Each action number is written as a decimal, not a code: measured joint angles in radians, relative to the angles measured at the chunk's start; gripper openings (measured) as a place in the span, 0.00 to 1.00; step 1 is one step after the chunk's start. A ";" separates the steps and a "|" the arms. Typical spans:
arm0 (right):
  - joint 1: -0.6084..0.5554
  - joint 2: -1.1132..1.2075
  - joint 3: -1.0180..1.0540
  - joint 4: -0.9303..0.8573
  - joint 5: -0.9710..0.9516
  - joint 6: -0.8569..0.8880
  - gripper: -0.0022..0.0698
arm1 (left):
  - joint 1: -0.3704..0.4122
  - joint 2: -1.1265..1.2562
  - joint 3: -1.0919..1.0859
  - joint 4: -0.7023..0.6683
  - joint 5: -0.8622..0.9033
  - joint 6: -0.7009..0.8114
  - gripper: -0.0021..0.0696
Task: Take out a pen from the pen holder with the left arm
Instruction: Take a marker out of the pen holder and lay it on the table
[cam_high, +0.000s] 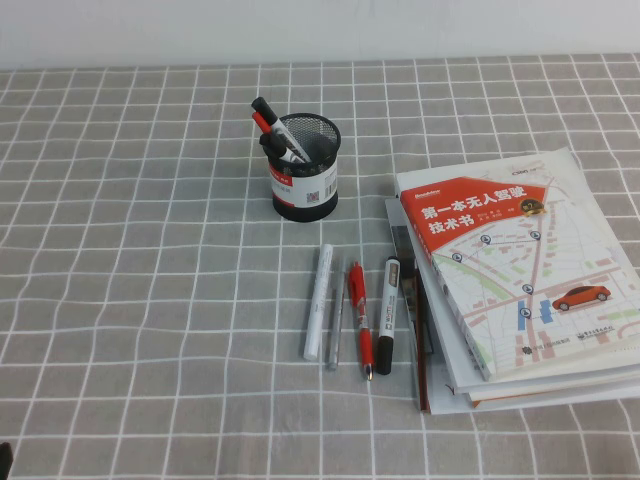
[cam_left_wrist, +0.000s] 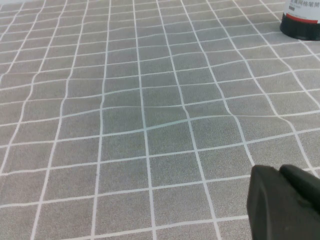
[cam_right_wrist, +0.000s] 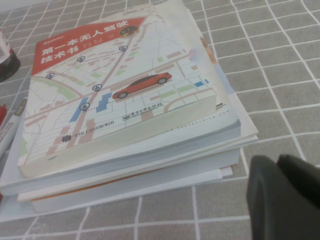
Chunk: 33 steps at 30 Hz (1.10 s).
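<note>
Approach step, with left hand (cam_left_wrist: 283, 196) closed, empty, near-left, well apart from pen holder (cam_high: 308, 176). Next: open above pens (cam_high: 273, 126). Right hand (cam_right_wrist: 281, 196) by books (cam_right_wrist: 125, 90), state untellable.

High view angled down on table (cam_high: 120, 300), wrist views low, sharing pen holder (cam_high: 305, 185)

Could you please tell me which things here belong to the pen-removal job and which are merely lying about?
For the job: pen holder; stored pens inside it; left tool, shut, over bare cloth, apart from the holder.
Lying about: four loose pens flat on the cloth; stack of books; right tool beside the books.
</note>
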 joint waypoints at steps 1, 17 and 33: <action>0.000 0.000 0.000 0.000 0.000 0.000 0.01 | 0.000 0.000 0.000 0.000 0.000 0.000 0.03; 0.000 0.000 0.000 0.000 0.000 0.000 0.01 | 0.000 0.000 0.000 0.000 0.000 0.000 0.03; 0.000 0.000 0.000 0.000 0.000 0.000 0.01 | 0.000 0.000 0.000 -0.017 -0.049 -0.030 0.03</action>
